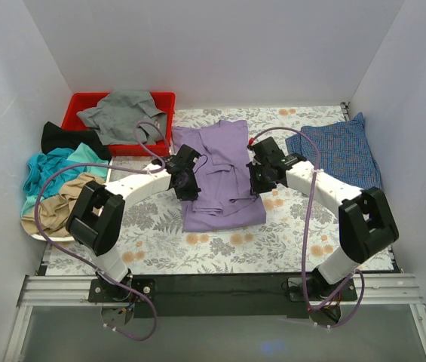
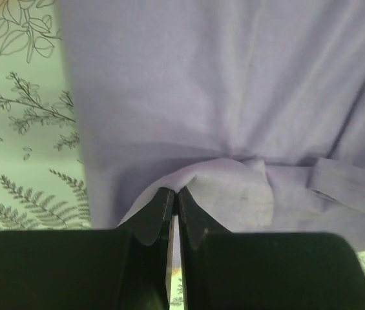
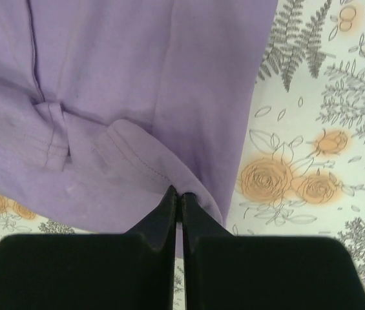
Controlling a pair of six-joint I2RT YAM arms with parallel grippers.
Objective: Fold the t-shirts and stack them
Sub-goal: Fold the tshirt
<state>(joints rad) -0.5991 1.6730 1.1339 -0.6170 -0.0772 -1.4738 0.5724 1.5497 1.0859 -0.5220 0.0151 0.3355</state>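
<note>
A lavender-purple t-shirt (image 1: 220,177) lies in the middle of the floral table cover, partly folded lengthwise. My left gripper (image 1: 183,184) is shut on its left edge, a fold of purple cloth (image 2: 221,187) pinched between the black fingertips. At the shirt's right side, my right gripper (image 1: 258,179) is shut on a hemmed edge (image 3: 188,181). A blue checked t-shirt (image 1: 338,151) lies at the far right. A grey t-shirt (image 1: 122,113) sits in the red bin. Teal (image 1: 50,167), tan (image 1: 58,207) and black (image 1: 65,138) t-shirts are heaped at the left.
The red bin (image 1: 84,102) stands at the back left against the white wall. The heap of shirts sits in a white bin at the table's left edge. White walls close in on three sides. The floral cover (image 1: 220,245) shows bare in front of the purple shirt.
</note>
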